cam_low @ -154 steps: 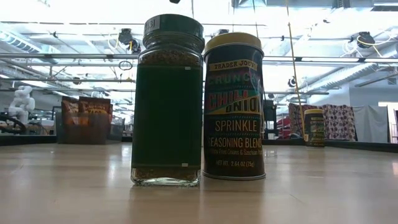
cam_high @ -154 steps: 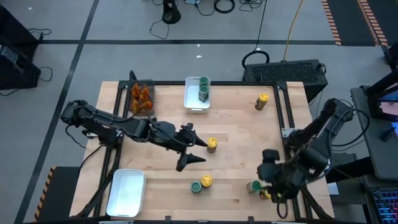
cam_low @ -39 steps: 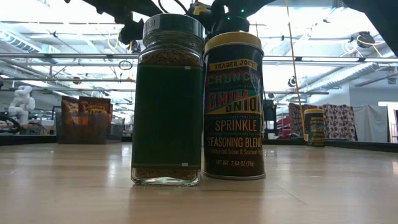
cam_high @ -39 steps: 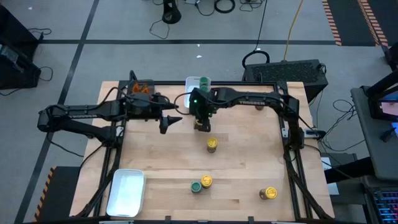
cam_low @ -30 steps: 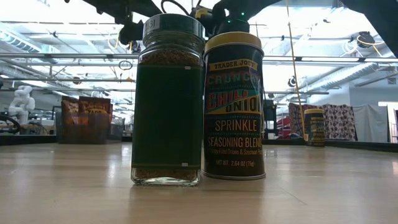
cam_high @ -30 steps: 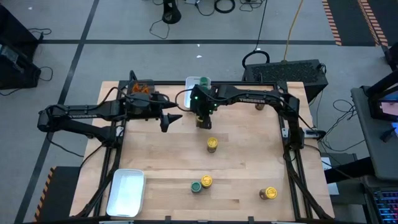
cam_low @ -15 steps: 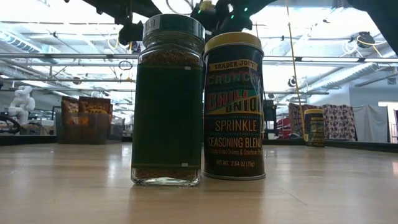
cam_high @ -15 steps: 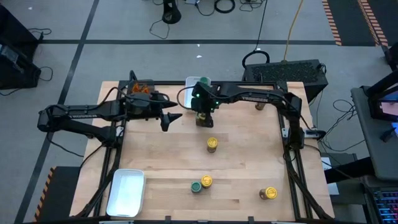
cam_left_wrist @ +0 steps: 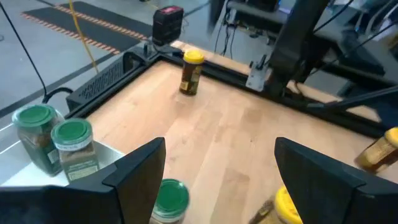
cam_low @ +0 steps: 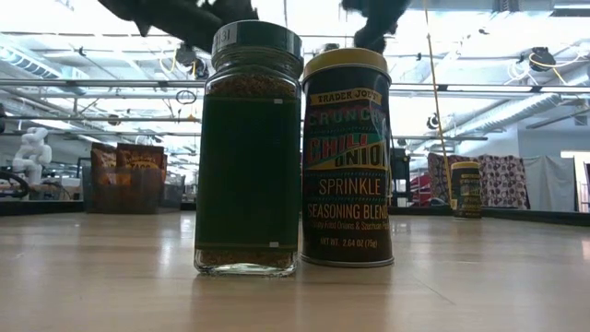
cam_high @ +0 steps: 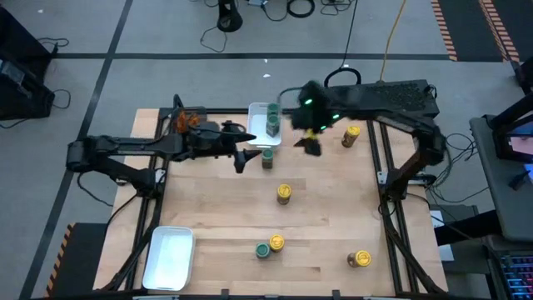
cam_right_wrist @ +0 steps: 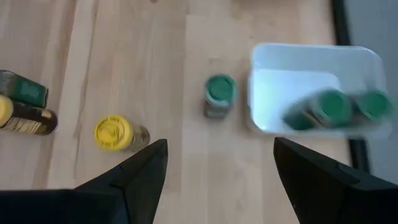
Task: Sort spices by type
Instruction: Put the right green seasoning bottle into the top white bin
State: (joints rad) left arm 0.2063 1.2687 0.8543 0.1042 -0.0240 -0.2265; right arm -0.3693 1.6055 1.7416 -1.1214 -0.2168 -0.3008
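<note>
Green-lidded jars: two stand in the white tray (cam_high: 257,125) at the table's far edge, and a third green-lidded jar (cam_high: 267,157) stands just outside it. Left gripper (cam_high: 247,158) hovers beside that jar, fingers wide and empty; right gripper (cam_high: 310,143), also spread and empty, hangs near the tray.

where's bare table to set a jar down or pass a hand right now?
Free: the wide strip between the yellow-lidded jar mid-table and the green and yellow pair near the front; also the empty front-left tray. Crowded: around the back tray, where the left gripper, the loose green-lidded jar and the right gripper bunch together.
</note>
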